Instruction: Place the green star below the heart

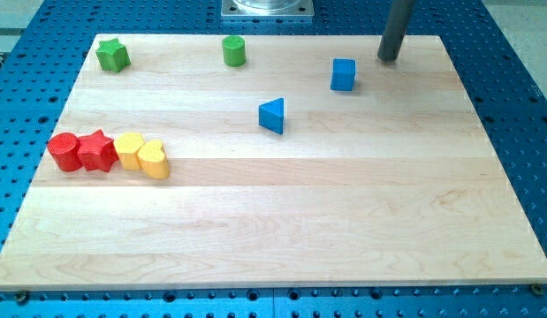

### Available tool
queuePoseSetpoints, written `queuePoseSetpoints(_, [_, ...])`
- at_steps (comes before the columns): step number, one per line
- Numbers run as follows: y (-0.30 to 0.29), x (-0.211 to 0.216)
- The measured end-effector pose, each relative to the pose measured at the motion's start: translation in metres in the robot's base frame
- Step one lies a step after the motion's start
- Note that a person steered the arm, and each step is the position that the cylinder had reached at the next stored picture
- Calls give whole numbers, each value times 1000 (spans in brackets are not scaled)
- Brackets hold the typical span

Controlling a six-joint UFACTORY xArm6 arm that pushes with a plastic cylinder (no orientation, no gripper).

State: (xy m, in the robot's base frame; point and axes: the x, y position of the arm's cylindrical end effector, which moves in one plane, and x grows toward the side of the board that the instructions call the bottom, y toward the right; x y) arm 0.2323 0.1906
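Observation:
The green star (113, 55) lies at the top left corner of the wooden board (282, 230). The yellow heart (154, 160) lies at the left, the right end of a touching row with a yellow block (129, 149), a red star (97, 150) and a red round block (64, 151). My tip (389, 58) rests near the board's top right, far to the right of the green star and just up and right of the blue cube (343, 74).
A green cylinder (234, 50) stands at the top edge, left of centre. A blue triangle (272, 116) lies near the middle. The board sits on a blue perforated table (520, 106). A metal mount (268, 8) is at the view's top.

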Motion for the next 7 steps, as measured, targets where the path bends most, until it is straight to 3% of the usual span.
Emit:
queuePoseSetpoints(1, [-94, -39])
queuePoseSetpoints(2, [-180, -37])
queuePoseSetpoints(3, [-230, -6])
queuePoseSetpoints(4, [-235, 31])
queuePoseSetpoints(5, [-254, 40])
queuePoseSetpoints(7, [-317, -10])
